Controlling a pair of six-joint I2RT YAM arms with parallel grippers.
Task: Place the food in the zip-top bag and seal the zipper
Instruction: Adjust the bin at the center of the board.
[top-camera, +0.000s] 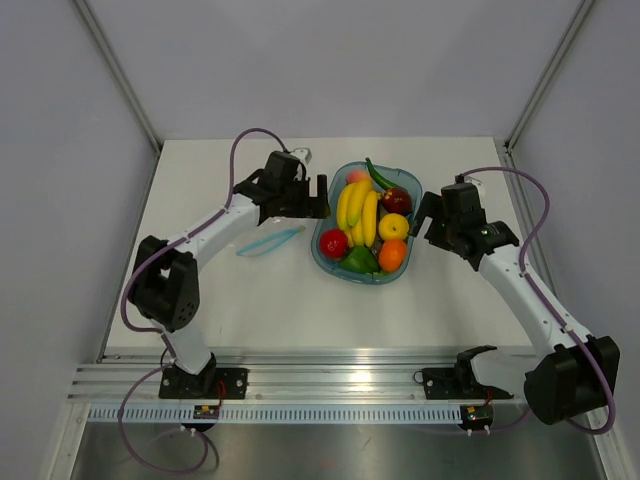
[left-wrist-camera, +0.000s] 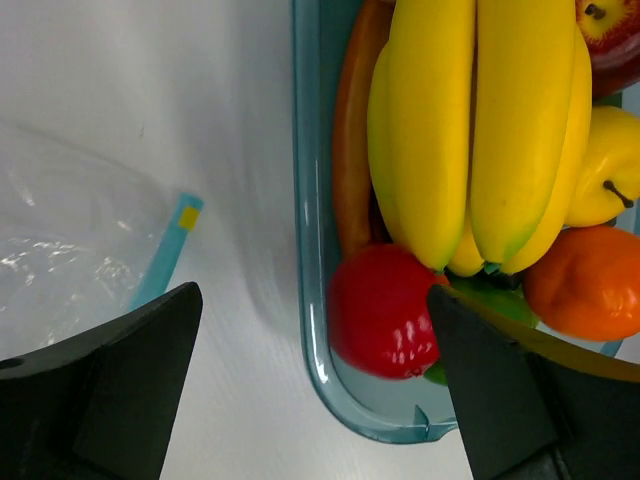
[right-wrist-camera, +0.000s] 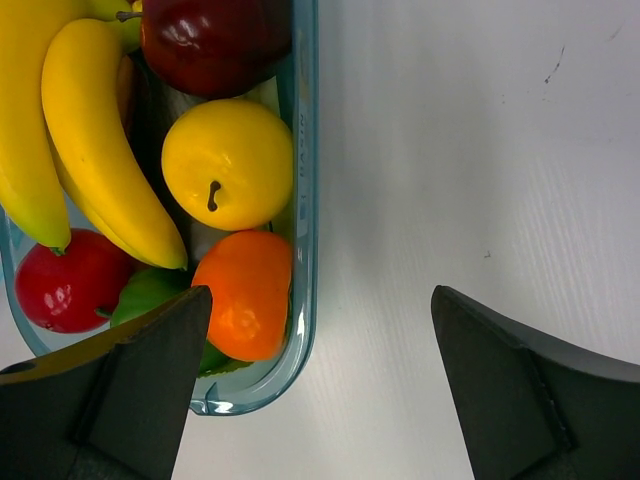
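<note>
Three toy fruits, red (left-wrist-camera: 385, 310), orange (right-wrist-camera: 245, 295) and yellow (right-wrist-camera: 228, 163), lie at the near end of a blue-tinted clear tray (top-camera: 318, 250) between two spread pincers. The left pincer (left-wrist-camera: 312, 400) hovers over the tray's left rim, jaws wide and empty, with the red fruit just inside one finger in the wrist view. The right pincer (right-wrist-camera: 320, 390), equally wide and empty, hangs over bare tabletop (top-camera: 280, 310) just beside the tray's right rim, the orange and yellow fruits close inside that rim.

The bag (left-wrist-camera: 70, 240), thin crinkled clear film, lies flat on the tabletop left of the tray. Its teal zipper (left-wrist-camera: 165, 255) runs along the front edge, one end pointing to the tray, apart from the rim.

All three fruits are glossy, smooth and round, and the yellow one shows a brown stem. Bananas (top-camera: 358, 210), a green pepper (top-camera: 358, 260) and a dark red apple (top-camera: 397, 200) crowd the tray with them. White matte tabletop lies open in front of the tray and to its right. Grey walls (top-camera: 60, 150) close three sides.
</note>
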